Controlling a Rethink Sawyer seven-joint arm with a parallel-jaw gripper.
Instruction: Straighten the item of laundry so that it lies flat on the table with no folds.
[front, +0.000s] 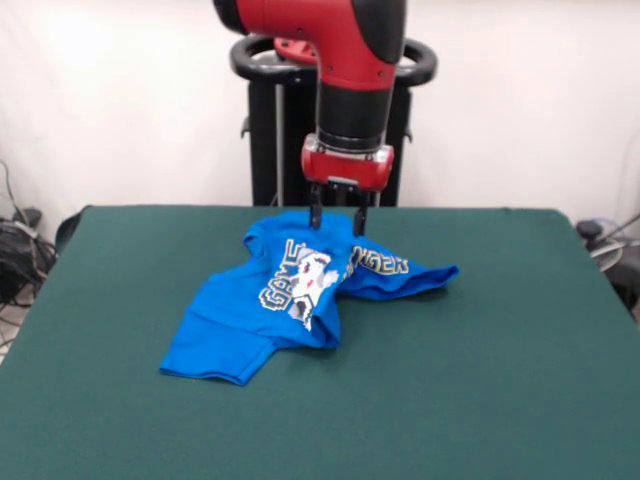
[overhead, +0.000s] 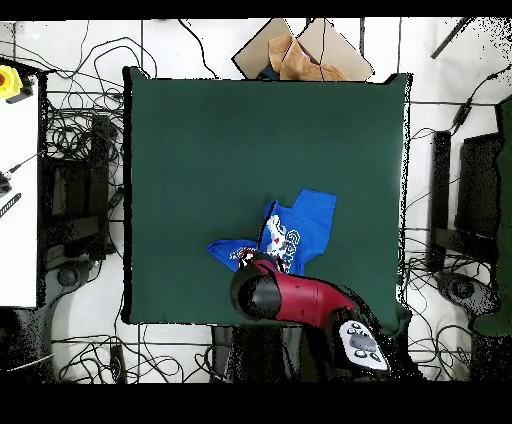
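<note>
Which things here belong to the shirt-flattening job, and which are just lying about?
Job: blue T-shirt, crumpled; green table; gripper, open at the shirt's far edge.
Lying about: cardboard pieces beyond the table; floor cables; yellow object.

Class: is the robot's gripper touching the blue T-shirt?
Not touching. In the front view, the gripper fingertips are still just above the T-shirt at its raised far edge.
</note>
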